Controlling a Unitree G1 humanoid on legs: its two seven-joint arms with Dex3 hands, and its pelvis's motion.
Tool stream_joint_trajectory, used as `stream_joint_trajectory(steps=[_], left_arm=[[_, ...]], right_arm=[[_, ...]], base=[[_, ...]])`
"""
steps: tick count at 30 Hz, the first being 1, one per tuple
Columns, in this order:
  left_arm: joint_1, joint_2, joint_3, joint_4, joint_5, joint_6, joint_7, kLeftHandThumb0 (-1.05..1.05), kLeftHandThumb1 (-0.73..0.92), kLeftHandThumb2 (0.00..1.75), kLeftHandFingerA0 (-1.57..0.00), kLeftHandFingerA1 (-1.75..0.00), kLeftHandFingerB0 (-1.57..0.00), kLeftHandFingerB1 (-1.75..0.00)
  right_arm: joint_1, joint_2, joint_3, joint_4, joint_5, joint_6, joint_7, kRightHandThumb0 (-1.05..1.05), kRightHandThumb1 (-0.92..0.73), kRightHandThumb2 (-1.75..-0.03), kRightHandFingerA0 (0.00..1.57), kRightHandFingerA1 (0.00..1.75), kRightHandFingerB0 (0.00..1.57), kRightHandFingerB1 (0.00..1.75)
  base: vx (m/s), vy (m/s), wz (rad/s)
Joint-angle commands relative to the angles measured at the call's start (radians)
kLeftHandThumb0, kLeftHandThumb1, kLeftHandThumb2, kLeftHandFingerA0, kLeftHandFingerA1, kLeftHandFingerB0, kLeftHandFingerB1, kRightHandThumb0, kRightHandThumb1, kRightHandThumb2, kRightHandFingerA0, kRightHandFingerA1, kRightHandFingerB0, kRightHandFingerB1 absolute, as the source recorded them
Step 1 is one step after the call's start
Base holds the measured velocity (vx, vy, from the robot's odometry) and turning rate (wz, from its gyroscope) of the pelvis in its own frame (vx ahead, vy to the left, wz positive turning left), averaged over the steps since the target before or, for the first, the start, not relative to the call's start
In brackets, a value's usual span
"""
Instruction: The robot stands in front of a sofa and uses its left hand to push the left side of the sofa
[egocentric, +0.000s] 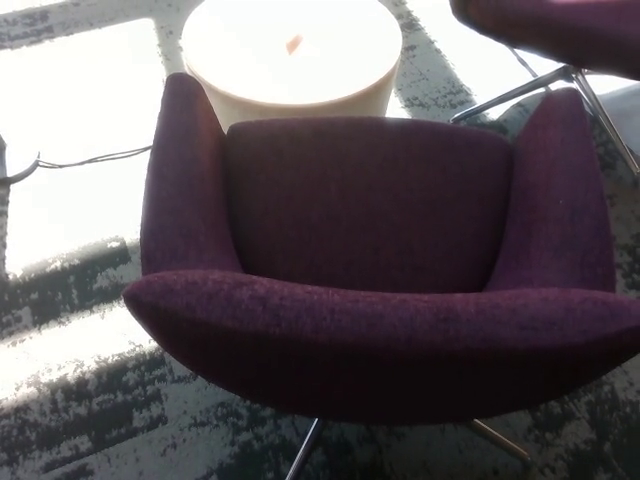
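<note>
I stand over the purple sofa (370, 230) with neither of my hands in view, so I can't tell their state; the push isn't begun, and next my left hand must reach its left armrest (180, 180).
</note>
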Motion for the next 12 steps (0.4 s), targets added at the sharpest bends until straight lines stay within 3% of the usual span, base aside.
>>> stream_joint_trajectory(steps=[1,12], left_arm=[[-0.007,0.023,-0.009,0.016,0.025,-0.045,0.042,-0.75,0.92,0.70,-0.32,-0.34,-0.26,-0.32],[-0.066,0.032,-0.024,0.024,0.048,-0.030,0.070,-0.75,0.91,0.68,-0.35,-0.34,-0.27,-0.32]], right_arm=[[-0.007,-0.004,-0.008,0.007,0.009,0.007,0.008,-0.52,-0.76,-0.63,0.64,0.47,0.62,0.46],[-0.052,-0.004,-0.006,0.003,0.004,0.026,0.003,-0.50,-0.76,-0.63,0.61,0.48,0.61,0.46]], base=[[0.00,0.000,0.00],[0.00,0.000,0.00]])
